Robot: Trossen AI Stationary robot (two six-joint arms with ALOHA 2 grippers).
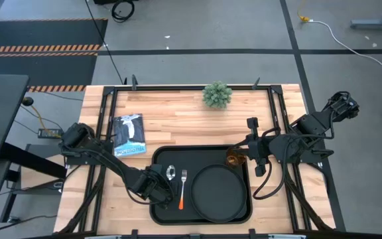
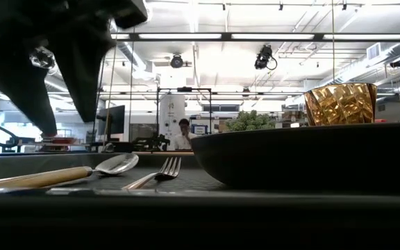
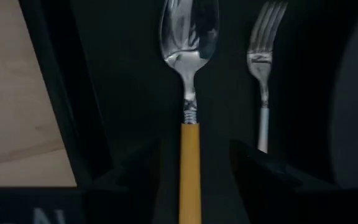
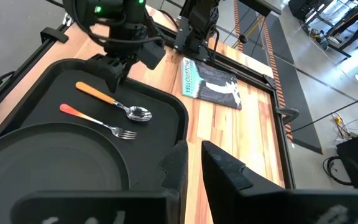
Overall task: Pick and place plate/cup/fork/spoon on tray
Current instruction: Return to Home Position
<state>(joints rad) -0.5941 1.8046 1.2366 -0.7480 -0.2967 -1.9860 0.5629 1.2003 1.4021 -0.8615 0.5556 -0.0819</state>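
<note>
Spoon (image 3: 189,93) lies flat on the tray (image 1: 158,212), near its left edge beside the fork (image 1: 182,189) and plate (image 1: 221,192). Left pincer (image 1: 158,189) straddles the handle with fingers apart, gripping nothing, likely about to grasp it. Right pincer (image 1: 256,156) hangs near the cup (image 1: 236,158), nearly closed and empty.

Bright, even light from ceiling strip lamps (image 2: 186,36) in low view, w/ glare on the spoon (image 3: 189,31) bowl & amber cup (image 2: 339,104) facets, soft faint shadows on the worktop (image 1: 178,116), nr-lens arm and tray (image 2: 200,208) rim blurred & dark.
</note>
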